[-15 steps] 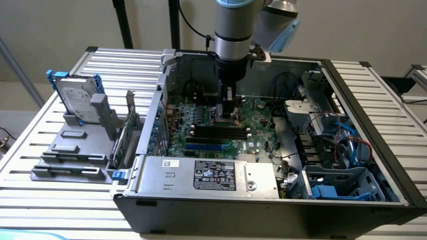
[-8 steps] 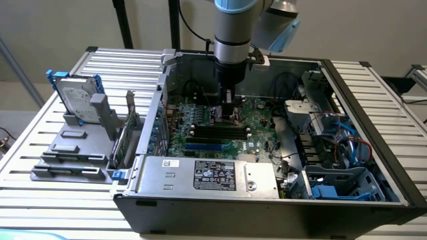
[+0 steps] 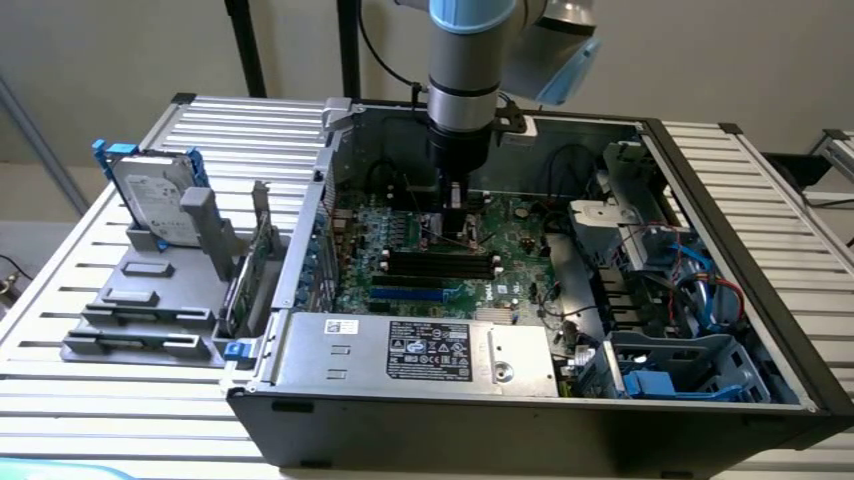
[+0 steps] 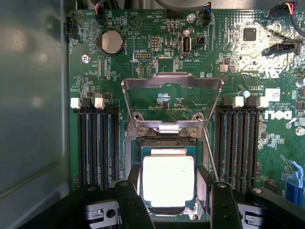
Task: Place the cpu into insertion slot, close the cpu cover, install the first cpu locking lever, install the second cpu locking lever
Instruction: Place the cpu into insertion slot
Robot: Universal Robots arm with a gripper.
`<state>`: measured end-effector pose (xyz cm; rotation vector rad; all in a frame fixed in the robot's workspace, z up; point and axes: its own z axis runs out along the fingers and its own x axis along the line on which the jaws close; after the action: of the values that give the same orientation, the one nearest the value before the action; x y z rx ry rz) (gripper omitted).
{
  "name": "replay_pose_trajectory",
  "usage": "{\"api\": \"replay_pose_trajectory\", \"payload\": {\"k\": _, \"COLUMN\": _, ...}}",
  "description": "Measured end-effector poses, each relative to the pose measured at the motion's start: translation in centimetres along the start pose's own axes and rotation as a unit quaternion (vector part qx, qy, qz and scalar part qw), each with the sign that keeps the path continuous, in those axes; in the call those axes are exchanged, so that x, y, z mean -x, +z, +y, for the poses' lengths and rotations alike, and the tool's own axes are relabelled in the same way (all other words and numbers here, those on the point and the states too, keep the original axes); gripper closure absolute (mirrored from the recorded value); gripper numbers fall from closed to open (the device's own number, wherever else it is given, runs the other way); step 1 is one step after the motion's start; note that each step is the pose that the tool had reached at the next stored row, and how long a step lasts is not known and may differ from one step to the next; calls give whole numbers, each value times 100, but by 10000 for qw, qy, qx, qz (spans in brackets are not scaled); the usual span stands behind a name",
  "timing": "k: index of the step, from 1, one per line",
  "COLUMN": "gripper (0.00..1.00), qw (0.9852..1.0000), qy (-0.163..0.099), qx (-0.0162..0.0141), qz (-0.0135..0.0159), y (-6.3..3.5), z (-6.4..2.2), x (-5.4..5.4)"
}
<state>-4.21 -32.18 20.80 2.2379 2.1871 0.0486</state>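
We note cpu [image 4: 167, 180]: silvery metal top, smooth, satin sheen. Its cpu cover [image 4: 171, 79]: thin bare metal, silver, slightly reflective. The insertion slot [image 4: 167, 141]: black plastic, matt. To us circuit board [image 4: 119, 67] reads green, glossy lacquer; memory slots [image 4: 97, 143] black plastic. On gripper [image 4: 172, 185], fingers [image 4: 131, 207] black, matt. In exterior view we see table [image 3: 747, 180]: ribbed pale metal; computer case [image 3: 534, 430]: dark painted metal; power supply [image 3: 334, 350]: bare grey metal, paper label.

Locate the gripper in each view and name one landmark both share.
Exterior view: the gripper hangs over the green motherboard's middle, inside the open computer case.
Wrist view: the gripper, open, straddles the cpu.
Shared landmark: the black memory slots.
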Motion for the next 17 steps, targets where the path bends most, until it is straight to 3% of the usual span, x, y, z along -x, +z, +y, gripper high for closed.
{"api": "replay_pose_trajectory", "payload": {"k": 4, "gripper": 45, "qw": 10000, "qy": 1, "qx": 0, "qz": -13, "y": 16, "z": 9, "x": -18}}
{"api": "replay_pose_trajectory", "payload": {"k": 9, "gripper": 45, "qw": 10000, "qy": 0, "qx": 0, "qz": -67, "y": 38, "z": 13, "x": -22}}
{"api": "replay_pose_trajectory", "payload": {"k": 17, "gripper": 45, "qw": 9999, "qy": -1, "qx": 0, "qz": -107, "y": 68, "z": 17, "x": -24}}
